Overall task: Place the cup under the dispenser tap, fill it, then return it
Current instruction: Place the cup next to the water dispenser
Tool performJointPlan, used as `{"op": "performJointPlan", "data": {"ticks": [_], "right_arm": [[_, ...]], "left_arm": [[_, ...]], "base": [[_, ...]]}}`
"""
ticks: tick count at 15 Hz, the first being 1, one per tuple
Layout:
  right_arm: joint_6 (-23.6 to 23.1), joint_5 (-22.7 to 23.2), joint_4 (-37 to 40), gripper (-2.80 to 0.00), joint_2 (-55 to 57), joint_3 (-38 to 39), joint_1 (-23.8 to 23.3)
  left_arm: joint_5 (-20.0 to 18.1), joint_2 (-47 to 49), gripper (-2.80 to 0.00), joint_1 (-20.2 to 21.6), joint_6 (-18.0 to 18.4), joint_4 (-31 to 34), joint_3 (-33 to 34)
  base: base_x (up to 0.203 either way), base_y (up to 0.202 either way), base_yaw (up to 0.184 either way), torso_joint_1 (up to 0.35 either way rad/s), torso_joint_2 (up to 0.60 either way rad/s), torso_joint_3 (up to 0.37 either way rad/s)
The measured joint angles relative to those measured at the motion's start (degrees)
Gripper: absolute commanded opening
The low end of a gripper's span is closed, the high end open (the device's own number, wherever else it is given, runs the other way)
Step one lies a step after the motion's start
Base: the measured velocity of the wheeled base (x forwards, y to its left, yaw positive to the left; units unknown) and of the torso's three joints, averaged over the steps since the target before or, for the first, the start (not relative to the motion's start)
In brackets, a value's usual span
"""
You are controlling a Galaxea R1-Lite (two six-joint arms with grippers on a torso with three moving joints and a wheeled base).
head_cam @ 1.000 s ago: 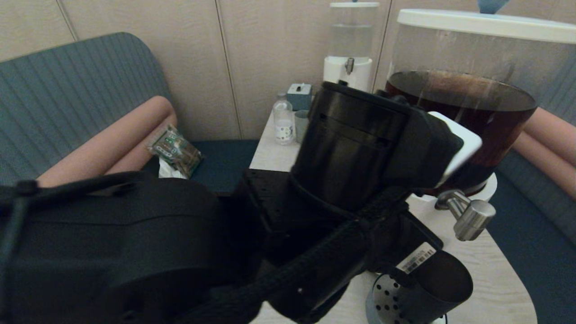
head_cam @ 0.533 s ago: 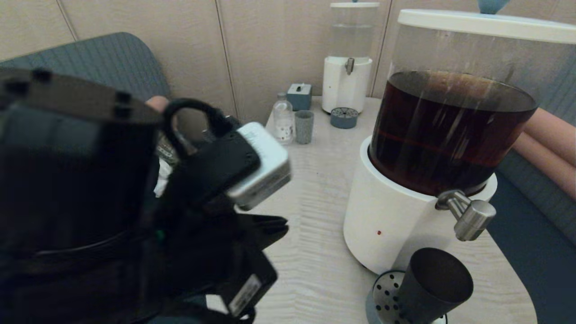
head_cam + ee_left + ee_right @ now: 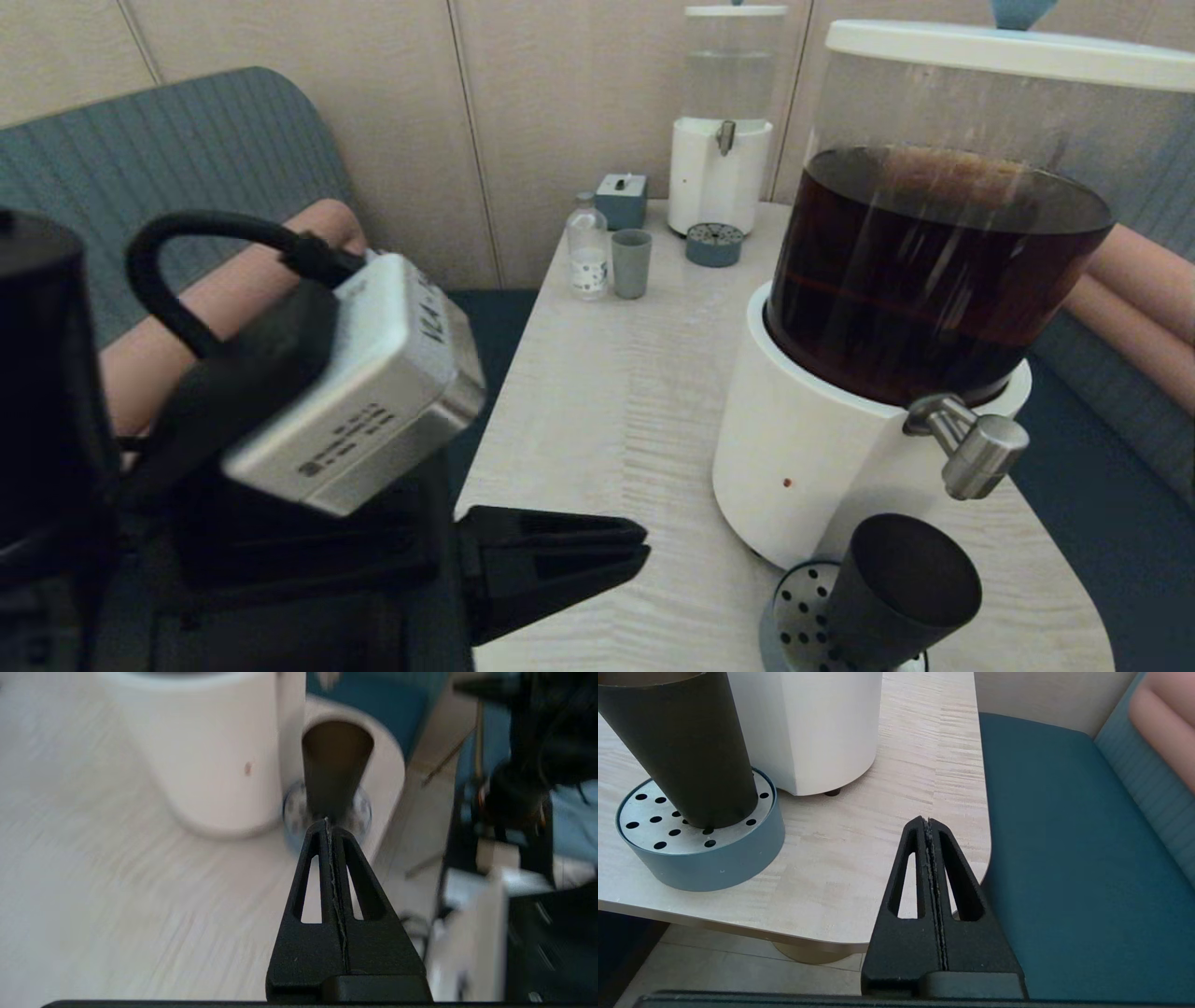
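Note:
The matte black cup (image 3: pixel 896 588) stands on a round perforated drip tray (image 3: pixel 794 621), straight below the brushed-steel dispenser tap (image 3: pixel 971 448) of the big white-based dispenser (image 3: pixel 803 467) holding dark brown liquid. The cup (image 3: pixel 684 746) stands free, with nothing touching it. My left gripper (image 3: pixel 639 551) is shut and empty over the table's near left part, well left of the cup (image 3: pixel 334 770). My right gripper (image 3: pixel 928 820) is shut and empty, low by the table's near right corner, out of the head view.
At the table's (image 3: pixel 616 411) back stand a smaller clear-liquid dispenser (image 3: pixel 724 140) with its own drip tray (image 3: pixel 714 245), a pale grey-green tumbler (image 3: pixel 631 263), a small bottle (image 3: pixel 587 247) and a small grey box (image 3: pixel 622 198). Teal seating (image 3: pixel 1064 858) flanks the table.
My left arm has swung away leftward from in front of the dispenser and cup, uncovering them. The cup has stayed on the drip tray under the tap.

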Motion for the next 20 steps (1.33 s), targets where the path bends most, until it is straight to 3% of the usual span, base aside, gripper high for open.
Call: {"op": "performJointPlan", "data": {"ticks": [5, 8, 16, 19, 20], "right_arm": [[0.0, 0.0, 0.0, -2.8, 0.0, 0.0, 0.0], [0.0, 0.0, 0.0, -2.8, 0.0, 0.0, 0.0], [0.0, 0.0, 0.0, -2.8, 0.0, 0.0, 0.0], [0.0, 0.0, 0.0, -2.8, 0.0, 0.0, 0.0], [0.0, 0.0, 0.0, -2.8, 0.0, 0.0, 0.0]], "left_arm": [[-0.9, 14.5, -2.8, -0.6, -4.0, -28.7, 4.4], [-0.8, 21.1, -2.8, -0.9, -7.8, -40.2, 5.6], [-0.3, 29.6, -2.8, -1.8, -10.4, -43.8, 11.0], [-0.8, 31.5, -2.8, -1.7, -11.0, -49.5, 12.9], [-0.8, 32.3, 0.0, -1.7, -10.6, -51.6, 13.2]], "base": [[0.0, 0.0, 0.0, 0.0, 0.0, 0.0], [0.0, 0.0, 0.0, 0.0, 0.0, 0.0], [0.0, 0.0, 0.0, 0.0, 0.0, 0.0], [0.0, 0.0, 0.0, 0.0, 0.0, 0.0], [0.0, 0.0, 0.0, 0.0, 0.0, 0.0]]}}
